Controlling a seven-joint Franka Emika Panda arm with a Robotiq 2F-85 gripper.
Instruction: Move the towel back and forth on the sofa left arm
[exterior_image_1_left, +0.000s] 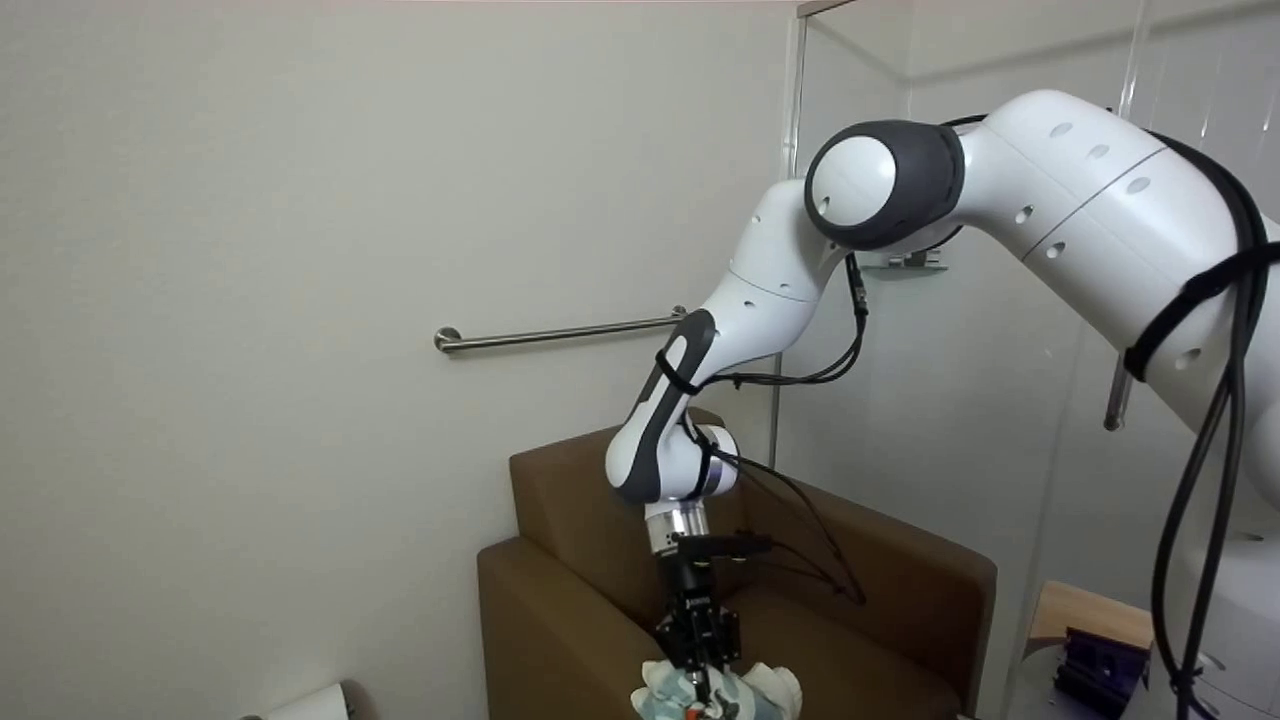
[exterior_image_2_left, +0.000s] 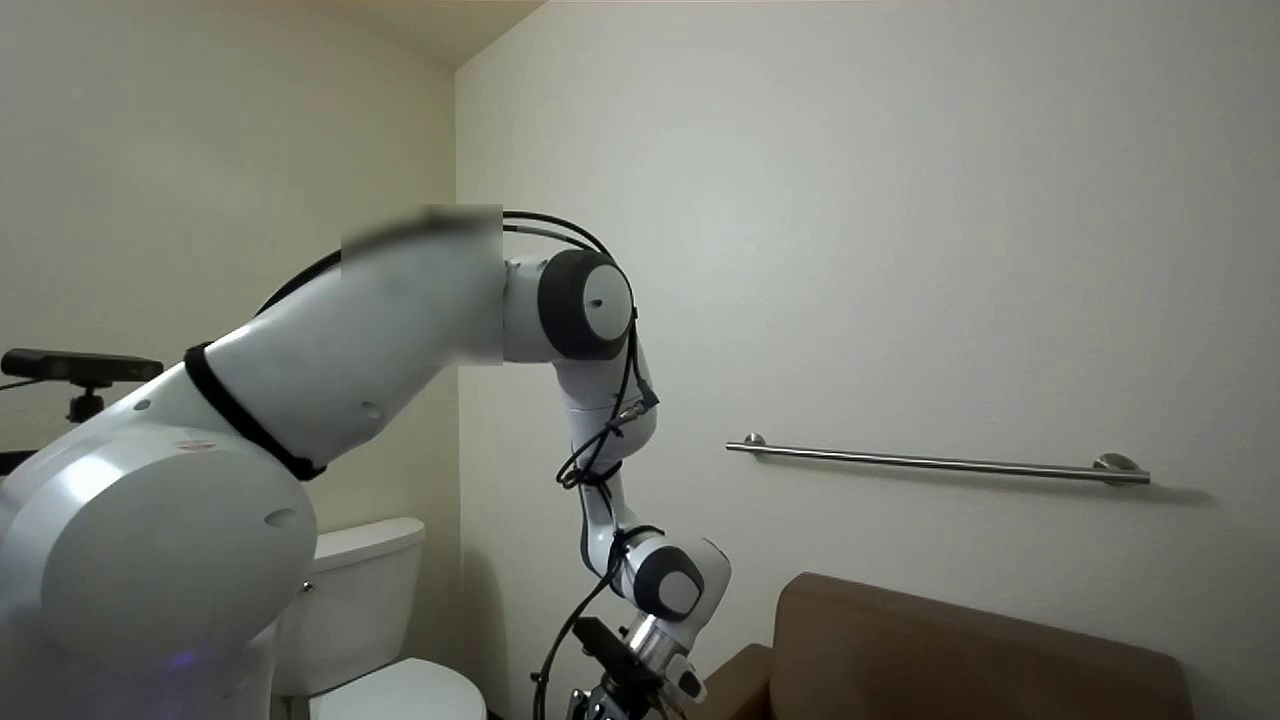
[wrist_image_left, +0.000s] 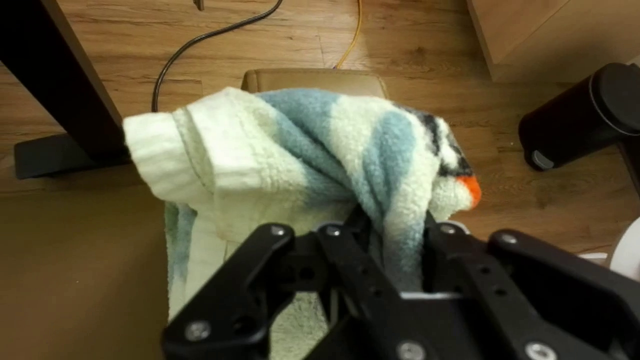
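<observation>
the gripper (wrist_image_left: 395, 232) was clamped on the towel (wrist_image_left: 285, 165), above the sofa (exterior_image_1_left: 820, 640). in the wrist view its black fingers (wrist_image_left: 352, 265) stood on either side of a blue-and-white fold, parted only by the bunched towel between them; their tips were partly buried, so how hard they pressed could not be told. in an exterior view the gripper pointed down at the sofa, with the towel bulging around its lower end.

the towel was gathered over the sofa arm (wrist_image_left: 317, 79), one end of which showed just past it. a pale folded edge stuck out toward the sofa seat (wrist_image_left: 75, 285), and a black-and-white patterned part with an orange spot stuck out on the side away from the seat. more of the towel lay beneath the gripper, along the sofa arm.

a black bin (wrist_image_left: 575, 120) stood past the outer side of the sofa arm, and in both exterior views a metal bar (exterior_image_1_left: 560, 333) ran above the sofa.
</observation>
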